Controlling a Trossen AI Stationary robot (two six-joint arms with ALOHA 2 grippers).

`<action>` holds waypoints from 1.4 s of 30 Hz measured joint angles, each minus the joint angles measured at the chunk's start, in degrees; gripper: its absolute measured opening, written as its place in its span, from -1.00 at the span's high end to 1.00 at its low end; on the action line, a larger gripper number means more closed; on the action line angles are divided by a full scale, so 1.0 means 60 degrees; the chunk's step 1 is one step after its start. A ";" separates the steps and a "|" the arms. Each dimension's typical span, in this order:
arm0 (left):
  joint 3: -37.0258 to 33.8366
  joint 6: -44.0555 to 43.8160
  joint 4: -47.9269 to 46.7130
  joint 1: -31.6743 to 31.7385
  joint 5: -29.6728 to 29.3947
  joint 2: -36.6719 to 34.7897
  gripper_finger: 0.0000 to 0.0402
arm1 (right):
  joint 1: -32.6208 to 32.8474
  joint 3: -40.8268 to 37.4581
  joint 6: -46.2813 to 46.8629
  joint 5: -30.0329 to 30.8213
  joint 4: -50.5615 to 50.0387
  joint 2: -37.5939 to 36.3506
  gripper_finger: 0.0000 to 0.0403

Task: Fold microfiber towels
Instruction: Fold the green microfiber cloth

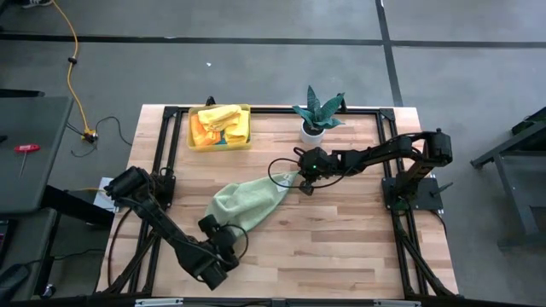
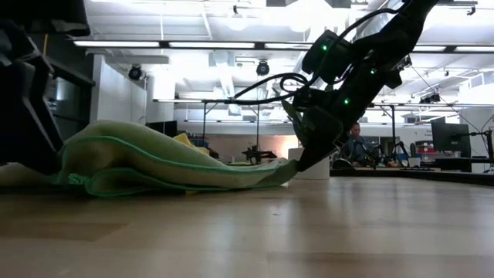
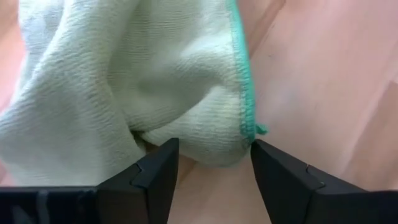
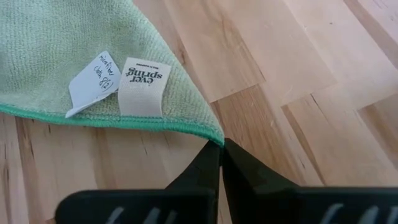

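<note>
A light green microfiber towel [image 1: 247, 200] with a teal hem lies bunched in a long wedge on the wooden table, its body resting on the wood [image 2: 154, 166]. My right gripper [image 1: 303, 183] is shut on its right corner, next to two sewn labels [image 4: 143, 87]. My left gripper [image 1: 217, 230] stands open at the towel's near left end, with a rounded, bunched corner [image 3: 214, 140] between its fingertips [image 3: 214, 155]. My left gripper has one finger on either side of the bunched corner [image 3: 236, 149], coming slanting down from the table's near left; whether the fingers [image 3: 158, 168] touch the cloth I cannot tell. My right gripper pinches the very tip of the towel's hemmed corner [image 4: 219, 140] between its two fingers, slanting down from the table's right. That corner is raised a little off the wood [image 2: 289, 171], while the remaining cloth lies on the table.
A yellow bin [image 1: 219, 128] with more towels stands at the far left of the table. A potted plant [image 1: 316, 115] stands at the far middle, close behind my right arm. Bare wood [image 1: 341, 247] stretches to the near right.
</note>
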 joint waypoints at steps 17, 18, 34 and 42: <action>-0.0004 0.0147 -0.0219 0.0068 0.0460 -0.0131 0.96 | 0.0000 0.0000 0.0039 -0.0121 0.0002 -0.0008 1.00; -0.0004 0.0151 -0.0432 0.0027 0.0569 -0.0300 0.94 | -0.0004 -0.0001 0.0059 -0.0337 -0.0065 -0.0091 1.00; 0.0000 0.2169 -0.3635 0.1575 -0.0145 -0.6724 0.99 | 0.1016 0.0699 0.1404 -0.0783 -0.3617 -0.5127 1.00; 0.0731 0.5442 -0.3205 0.4634 0.0410 -0.8369 1.00 | 0.1472 0.3672 0.1518 0.0072 -0.6645 -0.5287 1.00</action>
